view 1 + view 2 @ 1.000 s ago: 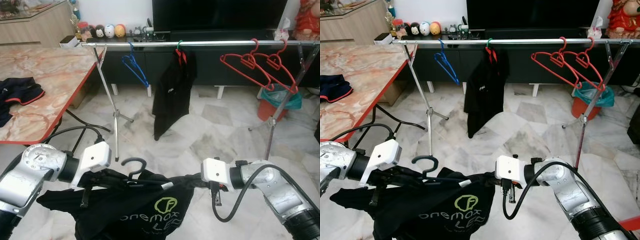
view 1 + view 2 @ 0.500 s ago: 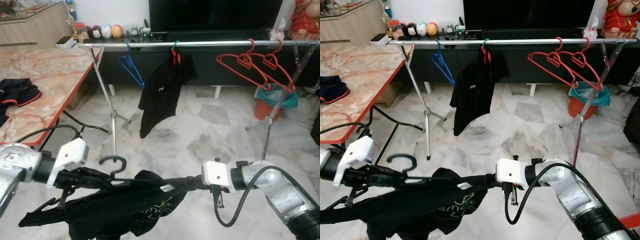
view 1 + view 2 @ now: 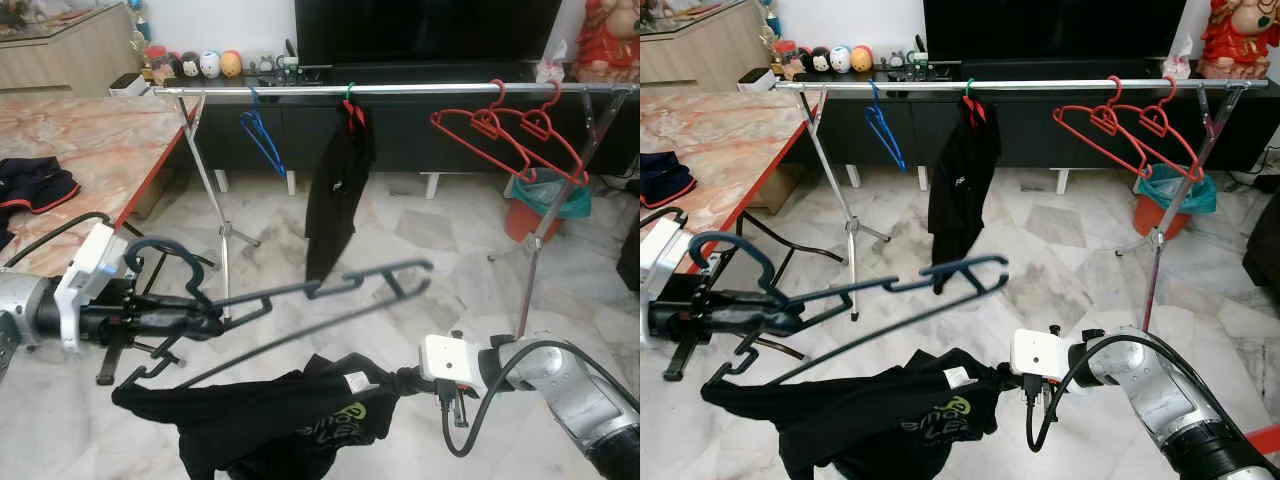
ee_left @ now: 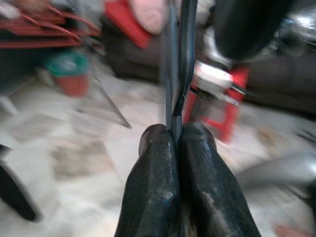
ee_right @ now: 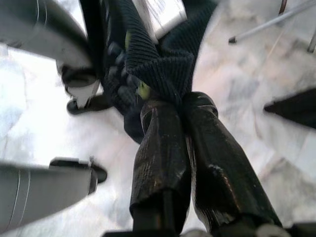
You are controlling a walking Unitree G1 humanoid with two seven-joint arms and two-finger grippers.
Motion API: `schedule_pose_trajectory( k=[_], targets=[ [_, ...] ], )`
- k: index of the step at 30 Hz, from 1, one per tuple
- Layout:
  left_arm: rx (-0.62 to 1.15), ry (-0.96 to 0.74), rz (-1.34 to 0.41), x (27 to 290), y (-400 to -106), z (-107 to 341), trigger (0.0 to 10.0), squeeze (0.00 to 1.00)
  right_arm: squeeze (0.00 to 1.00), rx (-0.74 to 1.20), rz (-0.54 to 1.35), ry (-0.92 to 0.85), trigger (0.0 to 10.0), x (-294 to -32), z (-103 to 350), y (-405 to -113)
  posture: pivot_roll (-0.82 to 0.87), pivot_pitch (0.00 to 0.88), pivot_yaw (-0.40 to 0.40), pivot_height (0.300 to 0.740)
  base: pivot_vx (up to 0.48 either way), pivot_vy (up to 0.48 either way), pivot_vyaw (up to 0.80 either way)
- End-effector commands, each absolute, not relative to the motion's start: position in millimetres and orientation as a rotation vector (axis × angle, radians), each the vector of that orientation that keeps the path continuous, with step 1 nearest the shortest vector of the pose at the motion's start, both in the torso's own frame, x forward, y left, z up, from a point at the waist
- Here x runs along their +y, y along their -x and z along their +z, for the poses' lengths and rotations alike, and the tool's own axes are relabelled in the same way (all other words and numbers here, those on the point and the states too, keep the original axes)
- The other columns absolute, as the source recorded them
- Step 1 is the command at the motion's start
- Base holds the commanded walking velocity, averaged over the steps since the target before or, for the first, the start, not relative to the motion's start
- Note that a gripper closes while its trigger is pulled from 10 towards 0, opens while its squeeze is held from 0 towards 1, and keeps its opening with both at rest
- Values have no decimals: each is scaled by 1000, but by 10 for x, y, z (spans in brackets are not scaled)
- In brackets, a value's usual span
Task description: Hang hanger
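Observation:
My left gripper (image 3: 212, 322) is shut on a dark grey hanger (image 3: 330, 290) near its hook (image 3: 150, 255), holding it up tilted; the left wrist view shows the fingers (image 4: 155, 163) pinching the hanger's bar. A black shirt with a green logo (image 3: 290, 425) sags below the hanger. One end of it seems caught on the hanger's low left end (image 3: 130, 392). My right gripper (image 3: 405, 381) is shut on the shirt's collar (image 5: 163, 69). The silver clothes rail (image 3: 420, 88) runs across ahead.
On the rail hang a blue hanger (image 3: 265, 140), a black shirt on a green hanger (image 3: 335, 200) and red hangers (image 3: 510, 130). A marble table (image 3: 90, 150) with dark clothes stands left. An orange bin (image 3: 550, 205) sits by the rail's right leg.
My left gripper has lifted the hanger up and tilted it, so most of it has come out of the black shirt. The shirt now sags below. My right gripper sits a little lower.

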State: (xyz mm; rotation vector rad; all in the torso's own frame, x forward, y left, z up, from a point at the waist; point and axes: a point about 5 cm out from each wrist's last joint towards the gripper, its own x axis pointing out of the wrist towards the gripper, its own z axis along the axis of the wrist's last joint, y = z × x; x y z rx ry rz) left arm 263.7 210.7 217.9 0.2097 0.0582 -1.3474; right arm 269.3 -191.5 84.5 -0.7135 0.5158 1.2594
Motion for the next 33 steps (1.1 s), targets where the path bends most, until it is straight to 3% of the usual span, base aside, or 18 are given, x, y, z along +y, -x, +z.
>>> schedule_pose_trajectory(
  k=[1, 5, 9, 12, 15, 17, 21, 22, 23, 28, 33],
  targets=[
    [-23, -239, -1168, 2036, -2818, 2214, 10000, 0, 0, 463, 1233, 672, 0, -1871, 906, -2735, -3, 0, 60, 719, 0, 0, 0],
    [-70, -171, -1068, 1922, -2921, 2163, 10000, 0, 0, 438, 1218, 649, 0, -1837, 918, -2760, -7, 0, 60, 719, 0, 0, 0],
    [-158, 127, -903, 1472, -3042, 2131, 10000, 0, 0, 346, 1164, 509, 0, -1696, 968, -2809, -11, 0, 60, 719, 0, 0, 0],
    [-190, 172, -800, 1372, -3116, 2138, 10000, 0, 0, 330, 1163, 482, 0, -1644, 967, -2799, -14, 0, 62, 719, 0, 0, 0],
    [-204, 274, -533, 1402, -3329, 2125, 10000, 0, 0, 311, 1166, 448, 0, -1569, 951, -2789, -19, 0, 68, 719, 0, 0, 0],
    [-210, 278, -469, 1446, -3377, 2124, 10000, 0, 0, 308, 1155, 442, 0, -1565, 941, -2794, -20, 0, 69, 719, 0, 0, 0],
    [-198, 77, -362, 1595, -3433, 2080, 10000, 0, 0, 273, 1051, 420, 0, -1609, 902, -2869, -16, 0, 70, 719, 0, 0, 0],
    [-150, -76, -345, 1681, -3429, 1990, 10000, 0, 0, 233, 947, 379, 0, -1649, 892, -2941, -15, 0, 74, 719, 0, 0, 0],
    [-129, -107, -347, 1708, -3421, 1947, 10000, 0, 0, 223, 909, 346, 0, -1665, 886, -2962, -13, 0, 75, 719, 0, 0, 0],
    [-15, -130, -304, 1883, -3342, 1723, 10000, 0, 0, 189, 545, 187, 0, -1867, 814, -3112, -12, 0, 85, 719, 0, 0, 0],
    [103, -94, -340, 1894, -3254, 1493, 10000, 0, 0, 226, 372, 83, 0, -1979, 717, -3107, -4, 0, 89, 719, 0, 0, 0]
  ],
)
